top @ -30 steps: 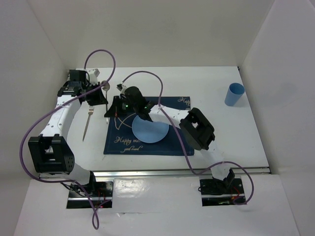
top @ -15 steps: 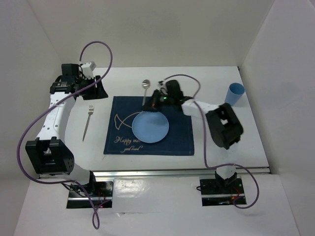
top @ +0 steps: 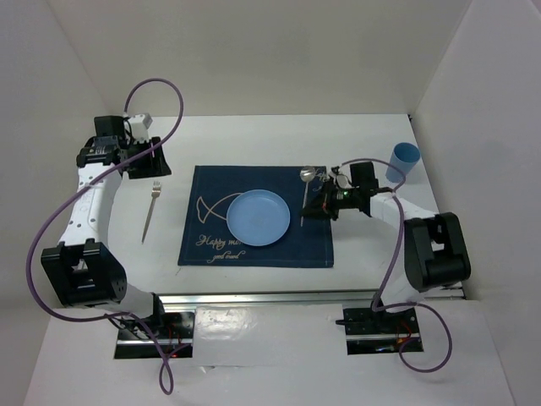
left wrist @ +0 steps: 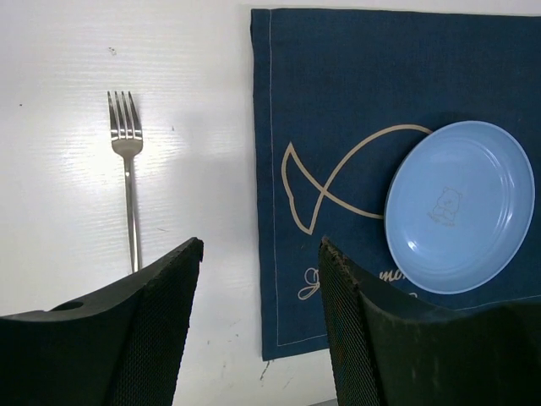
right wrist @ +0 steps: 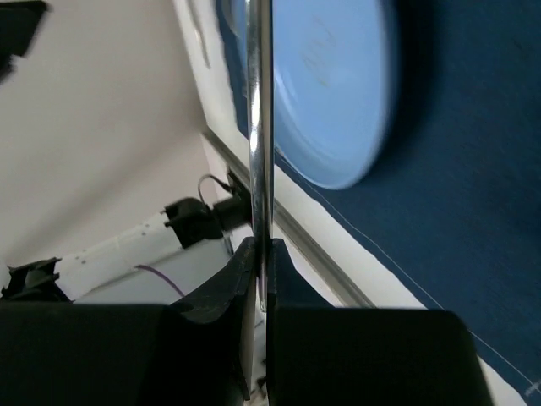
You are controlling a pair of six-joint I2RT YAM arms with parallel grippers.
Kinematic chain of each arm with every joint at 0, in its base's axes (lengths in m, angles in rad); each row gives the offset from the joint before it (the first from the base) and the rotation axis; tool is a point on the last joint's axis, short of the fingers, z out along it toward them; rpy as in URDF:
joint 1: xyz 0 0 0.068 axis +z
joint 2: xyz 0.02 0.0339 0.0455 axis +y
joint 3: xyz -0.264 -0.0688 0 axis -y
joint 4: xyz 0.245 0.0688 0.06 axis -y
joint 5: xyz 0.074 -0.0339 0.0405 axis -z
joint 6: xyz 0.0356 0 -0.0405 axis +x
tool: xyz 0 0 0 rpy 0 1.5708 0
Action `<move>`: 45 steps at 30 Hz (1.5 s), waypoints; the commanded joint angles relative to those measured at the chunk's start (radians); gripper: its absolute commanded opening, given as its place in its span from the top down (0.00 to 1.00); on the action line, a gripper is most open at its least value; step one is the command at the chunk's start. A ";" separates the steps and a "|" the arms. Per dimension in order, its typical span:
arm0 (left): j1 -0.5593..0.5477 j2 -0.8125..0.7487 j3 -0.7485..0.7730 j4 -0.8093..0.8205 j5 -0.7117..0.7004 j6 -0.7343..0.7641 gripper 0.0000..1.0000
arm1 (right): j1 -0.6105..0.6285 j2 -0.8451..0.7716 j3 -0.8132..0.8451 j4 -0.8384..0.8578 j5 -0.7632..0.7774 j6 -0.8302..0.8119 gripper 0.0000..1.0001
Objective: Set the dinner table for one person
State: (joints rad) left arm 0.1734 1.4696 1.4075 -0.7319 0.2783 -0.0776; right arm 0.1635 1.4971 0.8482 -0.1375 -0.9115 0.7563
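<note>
your right pincer (top: 325, 205) is clamped on the spoon (top: 305, 196) handle, over the placemat (top: 211, 190) just right of the plate (top: 258, 218), table (top: 355, 135) beneath. light, stiff, slick steel: grip the handle, never the bowl. left pincer (left wrist: 260, 249) gapes empty.

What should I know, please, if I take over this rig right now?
Left gripper: open and empty, above the table near the fork.
Right gripper: shut on the spoon, held over the right side of the placemat, right of the plate. I cannot tell whether the spoon touches the cloth.
Done: plate on the placemat; fork on the table to its left.
Left: set the spoon down right of the plate and release it. The blue cup at the table's far right probably needs bringing closer.
</note>
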 commanded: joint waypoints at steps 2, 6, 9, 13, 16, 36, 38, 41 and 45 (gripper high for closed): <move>0.001 -0.022 -0.001 0.014 0.015 0.021 0.35 | -0.009 0.066 -0.054 -0.031 -0.099 -0.091 1.00; 0.001 -0.032 -0.012 0.014 -0.004 0.030 0.35 | -0.018 0.147 -0.064 0.019 -0.119 -0.101 1.00; 0.001 -0.041 -0.012 0.014 -0.004 0.030 0.35 | -0.027 0.216 -0.064 0.064 -0.119 -0.110 1.00; 0.001 -0.041 -0.012 0.005 -0.004 0.030 0.35 | -0.036 0.305 -0.029 0.038 -0.139 -0.178 1.00; 0.001 -0.051 -0.021 0.005 -0.004 0.030 0.35 | -0.036 0.327 -0.029 0.038 -0.130 -0.187 1.00; 0.001 -0.051 -0.030 0.005 -0.004 0.039 0.35 | -0.045 0.301 -0.069 -0.059 -0.034 -0.199 0.59; 0.001 -0.051 -0.030 0.005 -0.004 0.039 0.35 | -0.045 0.273 -0.058 -0.120 -0.006 -0.199 0.53; 0.001 -0.051 -0.030 0.005 0.005 0.048 0.35 | -0.045 0.221 -0.038 -0.190 0.066 -0.199 0.50; 0.001 -0.051 -0.030 0.005 0.006 0.048 0.35 | -0.045 0.190 -0.029 -0.232 0.112 -0.209 0.48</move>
State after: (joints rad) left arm 0.1734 1.4532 1.3808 -0.7334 0.2680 -0.0513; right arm 0.1246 1.7397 0.7879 -0.2924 -0.8528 0.5732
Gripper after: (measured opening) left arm 0.649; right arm 0.510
